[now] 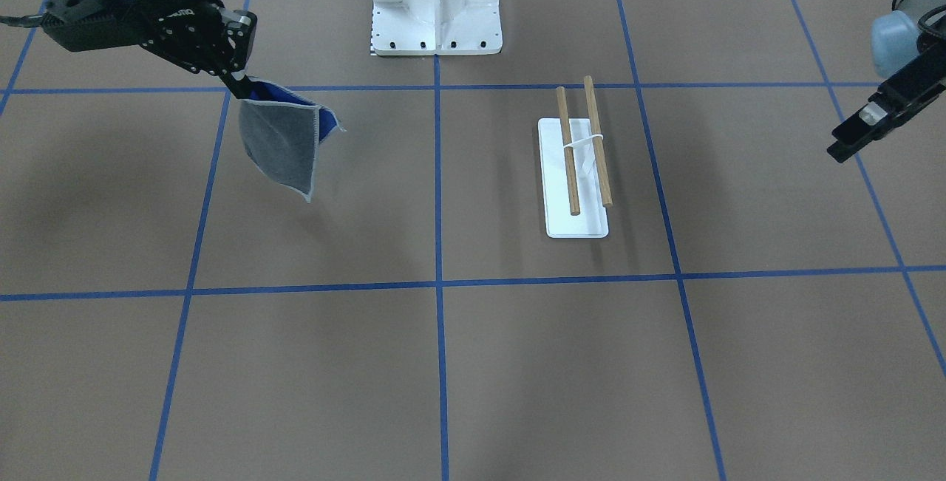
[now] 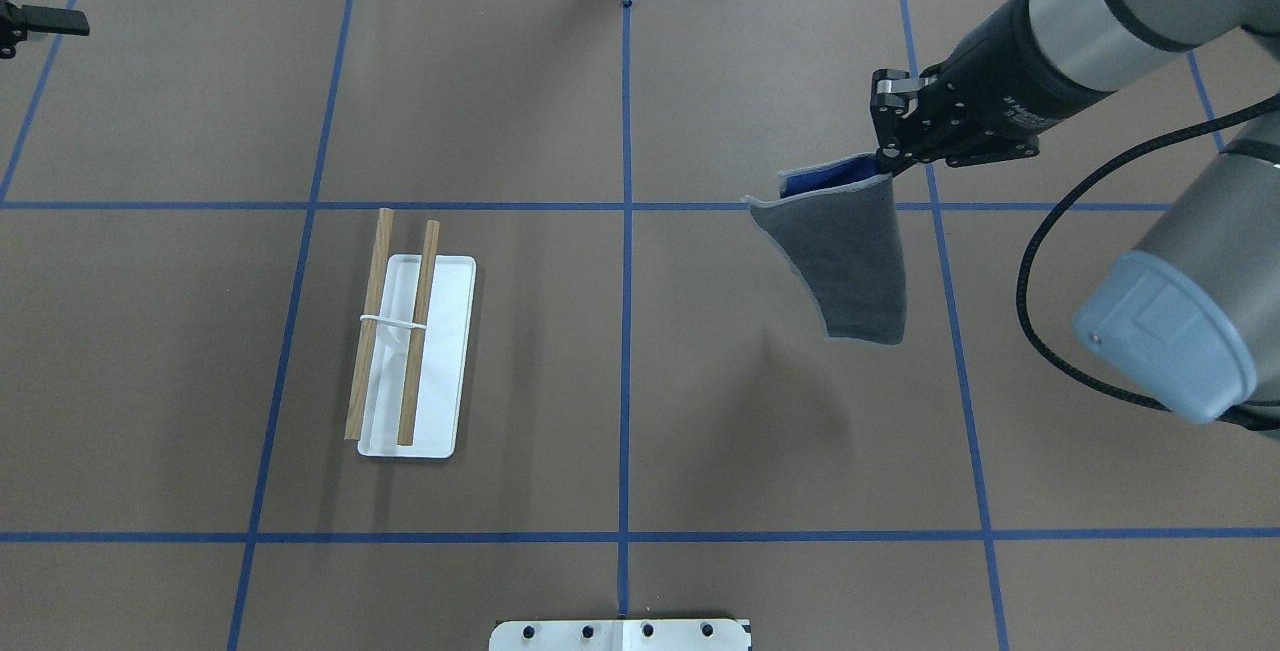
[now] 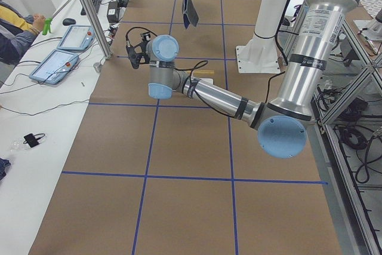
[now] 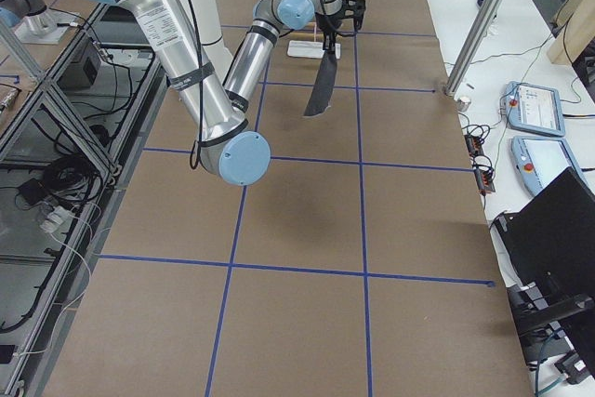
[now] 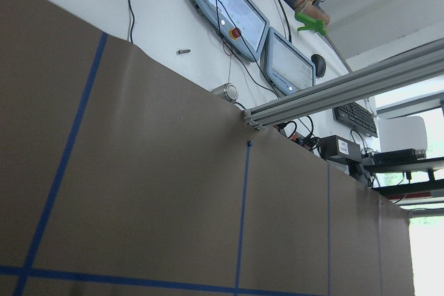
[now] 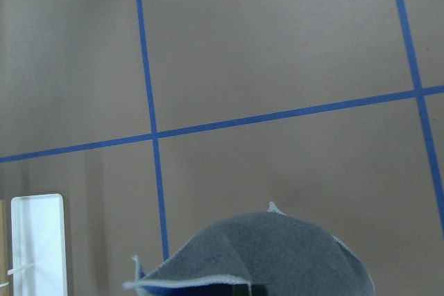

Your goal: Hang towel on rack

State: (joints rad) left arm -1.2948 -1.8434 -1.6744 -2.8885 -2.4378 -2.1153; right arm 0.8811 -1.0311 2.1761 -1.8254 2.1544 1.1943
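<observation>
While the towel (image 1: pixel 284 145) hangs in the air, the front-facing view shows the right gripper (image 1: pixel 238 86) clamped on its top corner, grey face outward and blue reverse showing at the fold. The rack (image 1: pixel 584 159) stands well apart across the blue centre line, both dowels bare. The left gripper (image 1: pixel 841 148) hovers at the far edge holding nothing, and I cannot tell whether its jaws are apart. From overhead, the right gripper (image 2: pixel 886 163) pinches the towel (image 2: pixel 850 261) clear of the table, with the rack (image 2: pixel 415 351) alone in the other half and the left gripper (image 2: pixel 35 23) barely in frame at the corner. In the left side view the towel (image 3: pixel 190 11) is a small dark strip hanging far down the table. In the right side view the towel (image 4: pixel 321 86) drapes straight down below the right gripper (image 4: pixel 327 44), with the rack (image 4: pixel 311 48) beyond it. The left wrist camera shows only brown paper, tape lines and operator screens, no fingers. The right wrist camera looks down past the bunched towel (image 6: pixel 263 254) and catches a corner of the rack (image 6: pixel 38 240) at its lower left. I judge this to be the carry step: lifted, not yet hung. The next move calls for travel across to the rack, high enough that the hanging hem clears the dowels, then a lowering that drapes cloth over a dowel before release.
</observation>
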